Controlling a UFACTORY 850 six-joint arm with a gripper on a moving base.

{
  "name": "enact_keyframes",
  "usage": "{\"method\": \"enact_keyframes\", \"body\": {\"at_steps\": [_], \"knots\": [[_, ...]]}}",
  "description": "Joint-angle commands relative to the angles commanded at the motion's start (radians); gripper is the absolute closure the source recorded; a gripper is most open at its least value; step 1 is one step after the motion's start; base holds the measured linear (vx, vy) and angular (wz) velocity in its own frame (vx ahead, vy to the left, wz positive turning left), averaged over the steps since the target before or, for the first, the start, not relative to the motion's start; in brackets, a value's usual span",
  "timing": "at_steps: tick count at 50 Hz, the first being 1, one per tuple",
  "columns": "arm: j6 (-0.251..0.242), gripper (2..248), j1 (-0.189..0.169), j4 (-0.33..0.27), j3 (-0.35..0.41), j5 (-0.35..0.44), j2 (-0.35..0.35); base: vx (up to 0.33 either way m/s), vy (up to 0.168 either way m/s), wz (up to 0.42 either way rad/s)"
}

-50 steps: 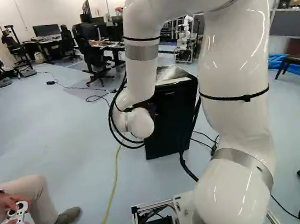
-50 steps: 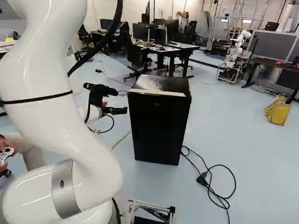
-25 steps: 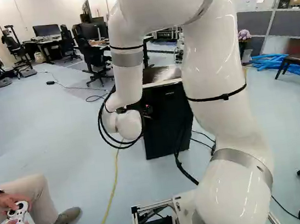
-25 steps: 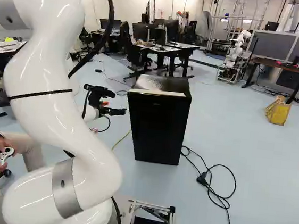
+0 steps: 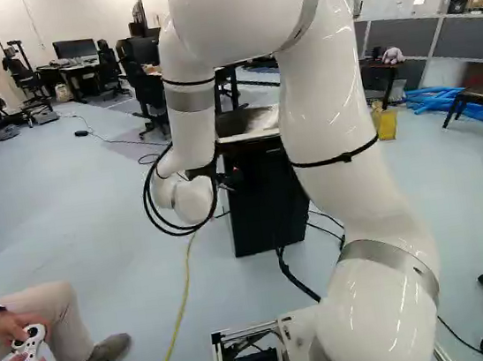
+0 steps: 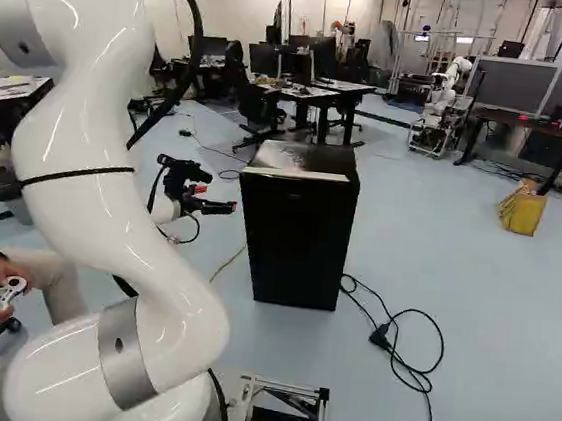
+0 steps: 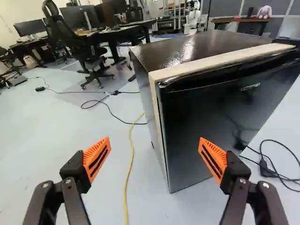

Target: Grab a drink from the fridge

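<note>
The fridge (image 6: 294, 237) stands on the floor (image 6: 435, 277), to the right of the claw (image 7: 154, 146) and a little farther off, with the claw at the height of its upper part. The claw is open and empty, its orange pads (image 7: 97, 158) spread wide and apart from the fridge. The one arm (image 5: 348, 175) is the only one to serve. The fridge's long axis is upright; its door (image 7: 211, 112) faces near and looks shut, with no drink in sight. The next move likely calls for going right toward the door's left edge; its hinge side I cannot tell.
</note>
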Motion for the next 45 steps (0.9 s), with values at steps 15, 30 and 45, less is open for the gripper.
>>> {"method": "enact_keyframes", "body": {"at_steps": [15, 30, 45], "knots": [[0.0, 3, -0.007, 0.091, -0.034, 0.01, -0.022, 0.0, 0.0, 0.0], [0.0, 3, -0.004, 0.169, -0.079, 0.023, -0.05, 0.0, 0.0, 0.0], [0.0, 3, 0.0, 0.236, -0.139, 0.039, -0.087, 0.0, 0.0, 0.0]]}}
